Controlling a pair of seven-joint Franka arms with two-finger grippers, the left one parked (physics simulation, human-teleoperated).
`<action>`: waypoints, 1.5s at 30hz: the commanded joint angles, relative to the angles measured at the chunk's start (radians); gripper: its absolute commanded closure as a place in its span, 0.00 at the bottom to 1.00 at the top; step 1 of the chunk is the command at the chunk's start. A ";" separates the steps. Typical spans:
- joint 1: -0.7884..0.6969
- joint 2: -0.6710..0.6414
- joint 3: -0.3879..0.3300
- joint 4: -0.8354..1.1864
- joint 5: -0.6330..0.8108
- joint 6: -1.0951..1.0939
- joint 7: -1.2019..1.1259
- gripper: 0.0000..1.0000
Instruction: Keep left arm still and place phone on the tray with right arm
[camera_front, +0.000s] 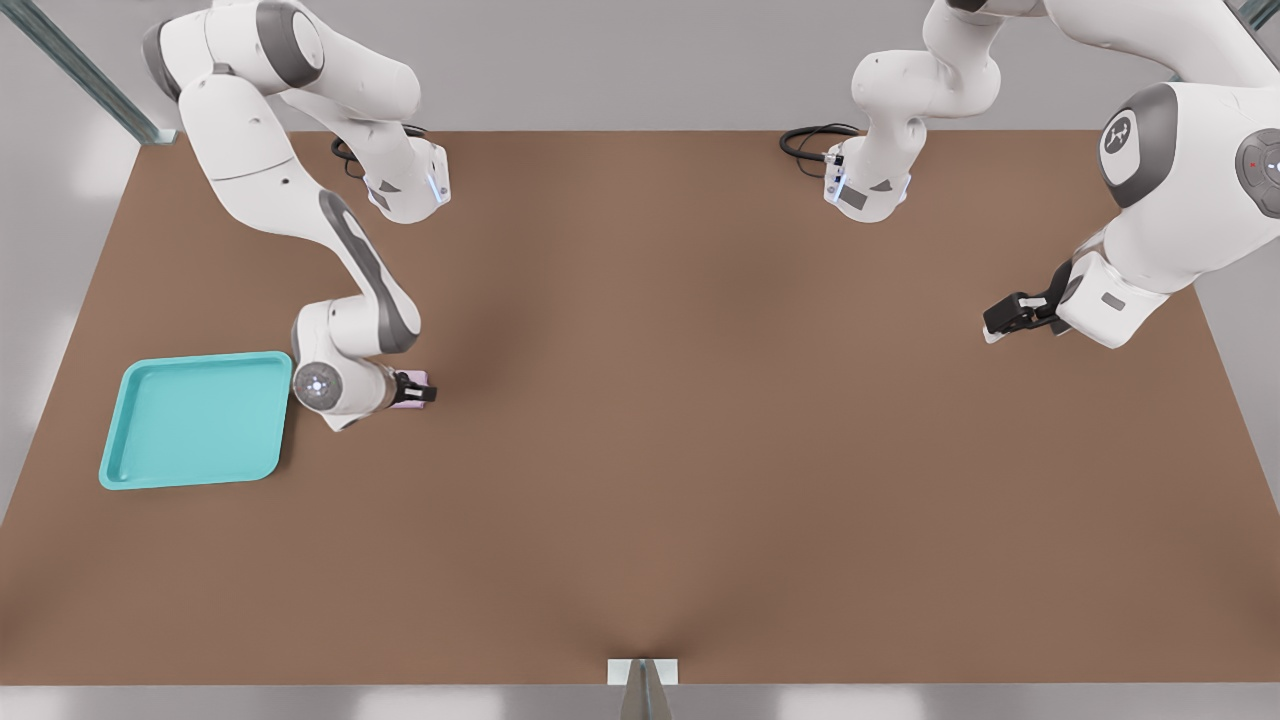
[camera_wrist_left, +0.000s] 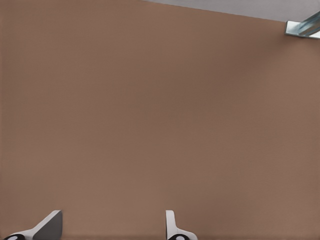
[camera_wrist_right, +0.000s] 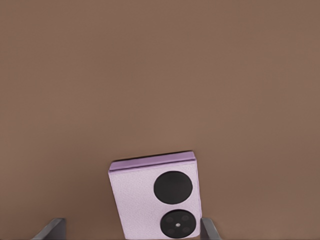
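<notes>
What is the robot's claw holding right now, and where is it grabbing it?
Nothing yet. The gripper is down over the pink phone on the table, beside the turquoise tray, with its open fingers on either side, one clearly not touching it.

Phone (camera_front: 415, 378) mostly hidden under the tool (camera_front: 420, 388) in the front view, phone's near end cut off by the wrist picture's edge, only the tips of the tool's fingers (camera_wrist_right: 50, 229) showing there

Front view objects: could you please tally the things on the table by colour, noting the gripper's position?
Turquoise: 1, the tray
Pink-lilac: 1, the phone
Total: 2
The gripper is open, low around the phone, beside the tray.
</notes>
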 joint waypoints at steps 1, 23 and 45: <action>-0.001 0.017 0.000 0.000 -0.020 0.042 0.067 0.00; -0.038 0.027 0.000 -0.029 -0.026 0.036 -0.255 0.00; -0.050 -0.050 0.012 -0.017 -0.024 0.027 -0.258 0.24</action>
